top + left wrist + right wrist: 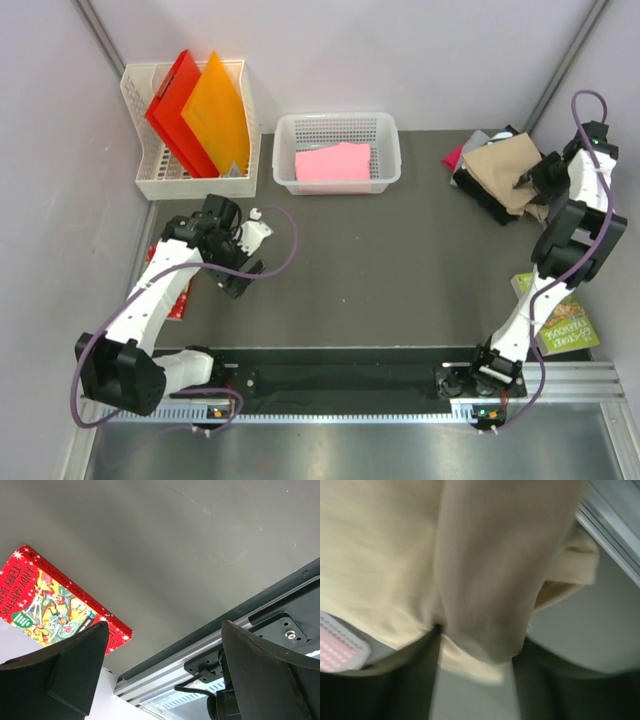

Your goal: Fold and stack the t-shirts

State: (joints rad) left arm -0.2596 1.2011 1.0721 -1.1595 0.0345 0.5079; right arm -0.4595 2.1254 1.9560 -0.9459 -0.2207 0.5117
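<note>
A pile of t-shirts lies at the far right of the table, with a tan t-shirt (503,162) on top of a black one (480,196). Grey (479,140) and magenta (455,158) cloth shows at the pile's back. My right gripper (527,181) is over the pile's right side. In the right wrist view the gripper (475,680) is opening around a fold of the tan t-shirt (485,580), which fills the gap between its fingers. A folded pink t-shirt (333,162) lies in the white mesh basket (338,121). My left gripper (236,274) (165,665) is open and empty over the left of the table.
A white mesh file holder (140,110) with a red folder (175,100) and an orange folder (218,110) stands at the back left. A red book (178,296) (45,605) lies by the left edge. A green book (562,320) lies by the right edge.
</note>
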